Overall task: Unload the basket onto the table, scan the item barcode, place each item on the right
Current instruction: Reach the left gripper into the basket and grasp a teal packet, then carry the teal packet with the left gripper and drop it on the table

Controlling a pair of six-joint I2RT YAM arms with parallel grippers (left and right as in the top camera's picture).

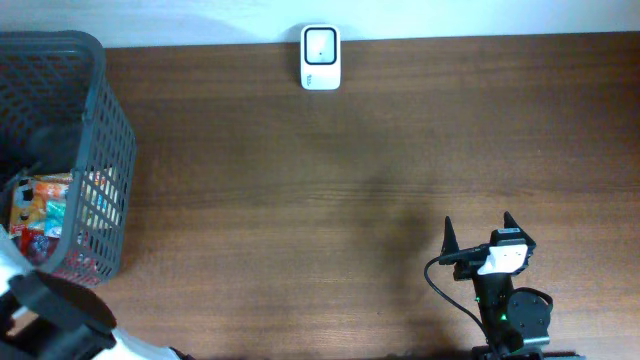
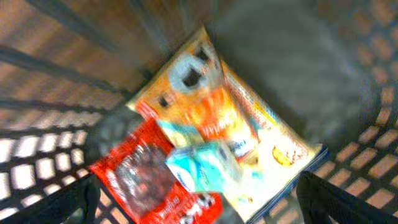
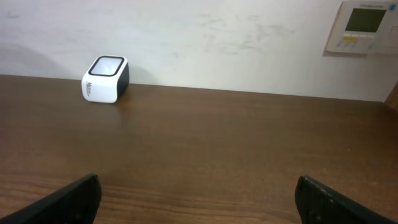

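1. Over at the left edge of the bench (image 1: 300, 200) stands a grey mesh basket (image 1: 110, 130), and the packets (image 1: 45, 215) lie heaped in its bottom.
2. The left wrist view is blurred, but it looks straight down into that basket. An orange packet (image 2: 211, 106) lies flat on the floor, and a red packet (image 2: 143, 174) overlaps its lower left corner. A pale blue packet (image 2: 199, 165) sits on top where the two meet.
3. The left claw (image 2: 199, 202) hangs over the pile, released, its fingers spread out to the bottom corners of the view. Nothing is gripped. Whether a fingertip brushes a packet, the blur won't let me say.
4. Now the far edge, about the middle: the white scanner (image 1: 320, 57) sits on the bench close to the wall (image 3: 199, 37), well apart from the basket.
5. At the near right, the right claw (image 1: 478, 225) is released and empty, over bare wood, pointing at the far wall. In its wrist view the scanner (image 3: 106, 79) shows off to the left.
6. Top right in that same view, a small panel (image 3: 364, 25) is fixed on the wall.
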